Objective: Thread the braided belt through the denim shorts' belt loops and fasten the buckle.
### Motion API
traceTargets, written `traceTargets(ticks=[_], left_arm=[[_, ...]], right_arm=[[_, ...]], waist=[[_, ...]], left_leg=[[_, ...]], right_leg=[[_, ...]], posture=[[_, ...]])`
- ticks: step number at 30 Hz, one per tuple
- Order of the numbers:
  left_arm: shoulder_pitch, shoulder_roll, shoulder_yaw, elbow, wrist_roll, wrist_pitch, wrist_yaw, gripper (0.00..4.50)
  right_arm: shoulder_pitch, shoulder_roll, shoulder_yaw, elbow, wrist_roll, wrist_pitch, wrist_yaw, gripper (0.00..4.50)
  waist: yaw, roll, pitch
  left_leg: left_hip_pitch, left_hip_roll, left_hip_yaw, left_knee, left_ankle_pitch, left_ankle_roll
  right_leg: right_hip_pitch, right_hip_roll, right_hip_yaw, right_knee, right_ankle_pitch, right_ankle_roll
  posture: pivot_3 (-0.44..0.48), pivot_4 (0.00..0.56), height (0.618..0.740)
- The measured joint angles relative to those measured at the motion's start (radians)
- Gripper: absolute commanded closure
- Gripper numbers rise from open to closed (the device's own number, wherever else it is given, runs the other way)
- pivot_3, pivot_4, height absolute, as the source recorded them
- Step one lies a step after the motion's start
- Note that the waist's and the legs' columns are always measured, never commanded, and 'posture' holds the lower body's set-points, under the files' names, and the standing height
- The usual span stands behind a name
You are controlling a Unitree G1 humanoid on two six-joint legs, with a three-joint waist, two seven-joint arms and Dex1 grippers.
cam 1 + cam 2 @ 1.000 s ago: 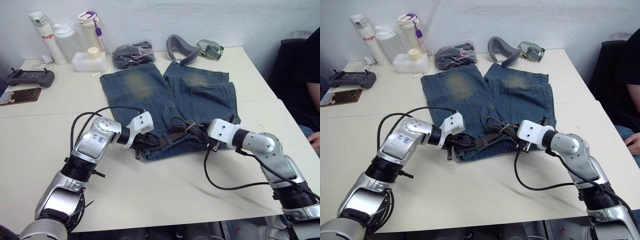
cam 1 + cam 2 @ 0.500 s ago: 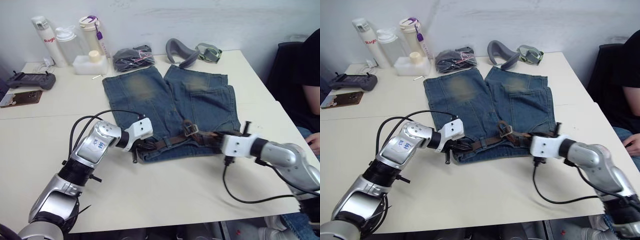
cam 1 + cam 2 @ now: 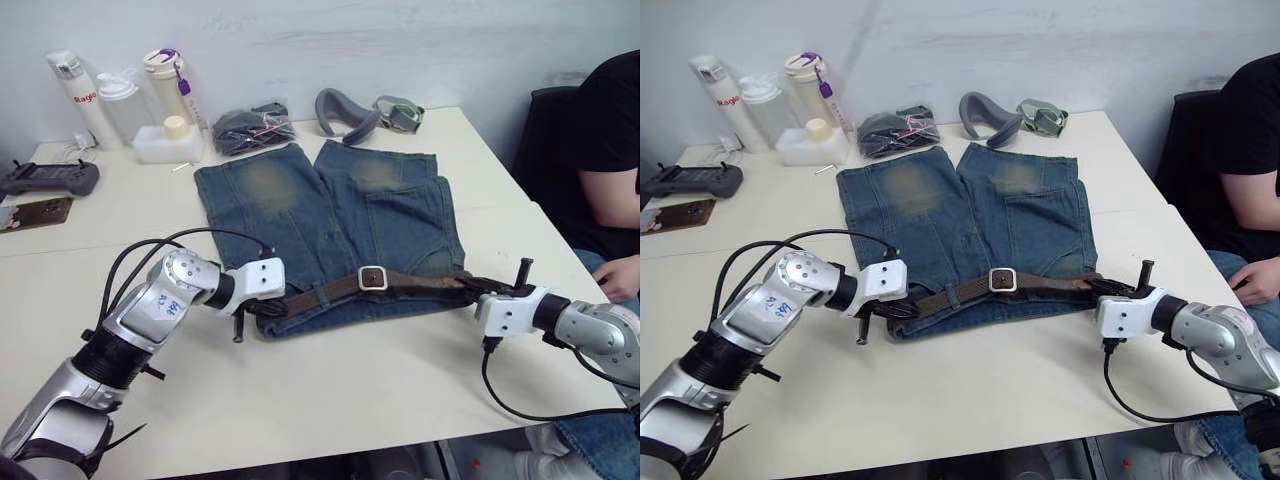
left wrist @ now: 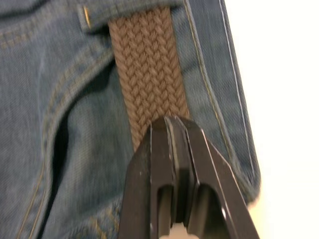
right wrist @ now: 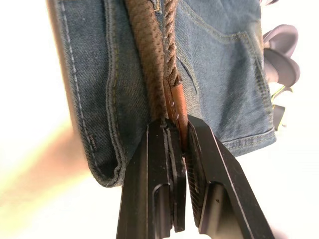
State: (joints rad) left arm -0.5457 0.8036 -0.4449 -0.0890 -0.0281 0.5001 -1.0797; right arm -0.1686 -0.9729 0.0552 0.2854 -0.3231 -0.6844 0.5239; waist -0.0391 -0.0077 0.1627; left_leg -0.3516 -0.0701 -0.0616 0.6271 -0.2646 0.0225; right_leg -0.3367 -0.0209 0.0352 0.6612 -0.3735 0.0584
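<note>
The denim shorts (image 3: pixel 330 215) lie flat mid-table, waistband nearest me. The braided belt (image 3: pixel 320 293) stretches taut along the waistband, with the silver buckle (image 3: pixel 372 278) lying flat at its middle. At the waistband's left end my left gripper (image 3: pixel 262 305) is shut on the belt; in the left wrist view the woven strap (image 4: pixel 147 74) runs under a belt loop (image 4: pixel 99 12) into the closed fingers (image 4: pixel 199 174). Just past the shorts' right edge, my right gripper (image 3: pixel 478 288) is shut on the belt, pinching the tan tip (image 5: pixel 177 107) and a braided length together.
Bottles (image 3: pixel 80 98) and a white container (image 3: pixel 165 140) stand at the back left, beside a dark bagged bundle (image 3: pixel 250 125), a grey curved piece (image 3: pixel 340 108) and goggles (image 3: pixel 398 112). A controller (image 3: pixel 45 178) lies far left. A person (image 3: pixel 600 150) sits at the right edge.
My right gripper has drawn the belt to the right, off the shorts' edge, pulling it straight along the waistband. The buckle now lies flat at the middle. The left gripper keeps its hold.
</note>
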Motion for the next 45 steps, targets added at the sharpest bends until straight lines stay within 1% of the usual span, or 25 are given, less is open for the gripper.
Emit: traceTargets(ticks=[4, 6, 7, 9, 12, 14, 15, 16, 18, 19, 20, 21, 22, 24, 26, 28, 30, 31, 33, 35, 38, 42, 45], left_arm=[[0.010, 0.002, -0.013, -0.001, 0.037, -0.030, 0.016, 4.45], [0.014, 0.003, -0.019, 0.000, 0.047, -0.039, 0.023, 4.45], [0.016, 0.003, -0.020, 0.001, 0.049, -0.042, 0.025, 4.45], [0.018, 0.001, -0.020, 0.008, 0.049, -0.042, 0.027, 4.45], [0.018, -0.015, 0.004, 0.034, 0.040, -0.038, 0.022, 4.45], [0.020, -0.047, 0.047, 0.069, -0.004, 0.006, 0.010, 4.50], [0.018, -0.055, 0.067, 0.080, -0.020, 0.017, 0.004, 4.50], [0.019, -0.062, 0.087, 0.096, -0.041, 0.024, -0.006, 4.50], [0.016, -0.070, 0.116, 0.105, -0.067, 0.039, -0.024, 4.50], [0.014, -0.075, 0.126, 0.106, -0.079, 0.045, -0.033, 4.50], [0.014, -0.077, 0.139, 0.108, -0.094, 0.052, -0.045, 4.50], [0.014, -0.077, 0.152, 0.107, -0.114, 0.062, -0.059, 4.50], [0.014, -0.077, 0.160, 0.107, -0.126, 0.068, -0.068, 4.50], [0.014, -0.076, 0.177, 0.104, -0.156, 0.081, -0.090, 4.50], [0.014, -0.054, 0.211, 0.096, -0.205, 0.105, -0.124, 4.50], [0.015, -0.009, 0.257, 0.085, -0.241, 0.134, -0.145, 4.50], [0.018, 0.030, 0.293, 0.060, -0.262, 0.152, -0.157, 4.50], [0.022, 0.041, 0.316, 0.046, -0.276, 0.162, -0.157, 4.50], [0.039, 0.061, 0.354, 0.011, -0.299, 0.182, -0.154, 4.50], [0.053, 0.069, 0.391, -0.034, -0.338, 0.232, -0.140, 4.50], [0.060, 0.067, 0.426, -0.123, -0.390, 0.300, -0.099, 4.50], [0.066, 0.061, 0.433, -0.196, -0.428, 0.351, -0.046, 4.50], [0.070, 0.048, 0.434, -0.240, -0.452, 0.387, -0.007, 4.50]], right_arm=[[0.007, 0.000, 0.018, 0.040, -0.076, -0.048, -0.082, 4.50], [0.008, -0.001, 0.026, 0.056, -0.109, -0.064, -0.124, 4.50], [0.009, -0.001, 0.030, 0.061, -0.114, -0.066, -0.134, 4.50], [0.009, 0.000, 0.031, 0.057, -0.117, -0.068, -0.141, 4.50], [-0.001, 0.002, 0.031, 0.035, -0.082, -0.053, -0.121, 4.50], [-0.015, 0.008, 0.030, 0.019, -0.029, -0.024, -0.087, 3.59], [-0.024, 0.014, 0.025, 0.015, -0.004, 0.001, -0.071, 3.23], [-0.033, 0.014, 0.018, 0.011, 0.023, 0.028, -0.048, 2.77], [-0.047, 0.011, 0.015, -0.005, 0.051, 0.066, -0.012, 1.77], [-0.048, 0.011, 0.015, -0.015, 0.059, 0.079, 0.005, 1.22], [-0.050, 0.007, 0.015, -0.027, 0.067, 0.094, 0.026, 0.97], [-0.051, -0.005, 0.015, -0.041, 0.070, 0.106, 0.045, 0.33], [-0.053, -0.012, 0.015, -0.051, 0.072, 0.116, 0.054, 0.03], [-0.060, -0.022, 0.008, -0.066, 0.079, 0.139, 0.074, 0.03], [-0.062, -0.035, -0.011, -0.097, 0.141, 0.198, 0.135, 0.03], [-0.056, -0.040, -0.046, -0.140, 0.257, 0.298, 0.212, 0.03], [-0.042, -0.040, -0.077, -0.211, 0.368, 0.400, 0.283, 0.03], [-0.023, -0.046, -0.090, -0.262, 0.419, 0.459, 0.321, 0.03], [0.006, -0.059, -0.097, -0.336, 0.465, 0.527, 0.368, 0.03], [0.015, -0.060, -0.098, -0.378, 0.454, 0.559, 0.376, 0.03], [0.003, -0.046, -0.090, -0.385, 0.385, 0.559, 0.352, 0.03], [0.003, -0.011, -0.047, -0.362, 0.301, 0.544, 0.323, 0.03], [0.013, 0.009, -0.039, -0.352, 0.252, 0.529, 0.284, 0.03]], waist=[[-0.003, 0.005, -0.010], [-0.002, 0.006, -0.012], [-0.001, 0.005, -0.012], [0.002, 0.005, -0.012], [0.004, 0.005, -0.012], [0.008, 0.005, -0.011], [0.008, 0.005, -0.010], [0.009, 0.005, -0.009], [0.010, 0.006, -0.007], [0.010, 0.003, -0.005], [0.010, 0.001, -0.003], [0.011, 0.000, -0.001], [0.011, 0.000, -0.001], [0.011, -0.001, 0.000], [0.011, -0.003, 0.002], [0.011, -0.005, 0.008], [0.012, -0.004, 0.010], [0.015, -0.003, 0.012], [0.016, -0.004, 0.013], [0.017, -0.004, 0.015], [0.019, -0.005, 0.015], [0.025, -0.004, 0.016], [0.030, -0.004, 0.016]], left_leg=[[0.002, 0.002, 0.000, -0.001, -0.001, 0.000], [0.004, 0.006, 0.000, -0.001, -0.002, -0.004], [0.009, 0.007, 0.000, -0.001, -0.005, -0.005], [0.016, 0.009, 0.001, -0.001, -0.007, -0.007], [0.018, 0.013, 0.000, -0.002, -0.008, -0.008], [0.017, 0.013, 0.000, -0.002, -0.008, -0.008], [0.016, 0.013, 0.000, -0.001, -0.008, -0.008], [0.015, 0.013, 0.000, 0.000, -0.008, -0.008], [0.013, 0.013, 0.000, 0.000, -0.008, -0.008], [0.012, 0.013, 0.000, 0.000, -0.008, -0.009], [0.010, 0.013, 0.000, 0.000, -0.008, -0.009], [0.006, 0.013, 0.000, 0.001, -0.009, -0.010], [0.000, 0.013, 0.000, 0.002, -0.009, -0.009], [-0.012, 0.013, 0.000, 0.006, -0.009, -0.009], [-0.026, 0.013, 0.001, 0.011, -0.008, -0.011], [-0.032, 0.013, 0.001, 0.013, -0.008, -0.011], [-0.042, 0.013, 0.001, 0.018, -0.009, -0.011], [-0.043, 0.013, 0.001, 0.020, -0.009, -0.010], [-0.044, 0.013, 0.001, 0.021, -0.013, -0.006], [-0.045, 0.013, 0.001, 0.023, -0.015, -0.003], [-0.045, 0.013, 0.001, 0.024, -0.015, -0.003], [-0.044, 0.013, 0.001, 0.024, -0.015, -0.004], [-0.043, 0.013, 0.001, 0.024, -0.014, -0.005]], right_leg=[[0.002, 0.003, 0.001, 0.000, -0.001, -0.001], [0.009, 0.006, 0.001, -0.001, -0.002, -0.004], [0.014, 0.007, 0.001, -0.002, -0.005, -0.007], [0.020, 0.010, 0.002, -0.002, -0.012, -0.008], [0.021, 0.013, 0.002, -0.001, -0.014, -0.010], [0.021, 0.013, 0.001, 0.001, -0.014, -0.010], [0.018, 0.013, 0.001, 0.001, -0.014, -0.010], [0.013, 0.013, 0.001, 0.003, -0.013, -0.010], [0.011, 0.013, 0.001, 0.004, -0.012, -0.010], [0.010, 0.013, 0.000, 0.004, -0.012, -0.010], [0.009, 0.013, 0.000, 0.004, -0.012, -0.010], [0.006, 0.013, 0.000, 0.003, -0.011, -0.010], [-0.001, 0.013, 0.000, 0.003, -0.011, -0.009], [-0.011, 0.013, 0.000, 0.003, -0.010, -0.008], [-0.024, 0.013, -0.001, 0.006, -0.010, -0.008], [-0.029, 0.013, -0.001, 0.007, -0.010, -0.008], [-0.037, 0.013, -0.001, 0.013, -0.010, -0.008], [-0.037, 0.013, -0.002, 0.012, -0.010, -0.008], [-0.038, 0.013, -0.002, 0.011, -0.010, -0.008], [-0.038, 0.012, -0.002, 0.009, -0.009, -0.008], [-0.037, 0.012, -0.002, 0.009, -0.008, -0.006], [-0.038, 0.012, -0.001, 0.011, -0.008, -0.006], [-0.039, 0.012, -0.001, 0.012, -0.008, -0.006]], posture=[[0.000, 0.150, 0.740], [0.000, 0.150, 0.740], [0.000, 0.150, 0.740], [0.000, 0.150, 0.740], [0.000, 0.150, 0.740], [0.000, 0.150, 0.740], [0.000, 0.150, 0.740], [0.000, 0.150, 0.740], [0.000, 0.150, 0.740], [0.000, 0.150, 0.740], [0.000, 0.150, 0.740], [0.000, 0.150, 0.740], [0.000, 0.150, 0.740], [0.000, 0.150, 0.740], [0.000, 0.150, 0.740], [0.000, 0.150, 0.740], [0.000, 0.150, 0.740], [0.000, 0.150, 0.740], [0.000, 0.150, 0.740], [0.000, 0.150, 0.740], [0.000, 0.150, 0.740], [0.000, 0.150, 0.740], [0.000, 0.150, 0.740]])
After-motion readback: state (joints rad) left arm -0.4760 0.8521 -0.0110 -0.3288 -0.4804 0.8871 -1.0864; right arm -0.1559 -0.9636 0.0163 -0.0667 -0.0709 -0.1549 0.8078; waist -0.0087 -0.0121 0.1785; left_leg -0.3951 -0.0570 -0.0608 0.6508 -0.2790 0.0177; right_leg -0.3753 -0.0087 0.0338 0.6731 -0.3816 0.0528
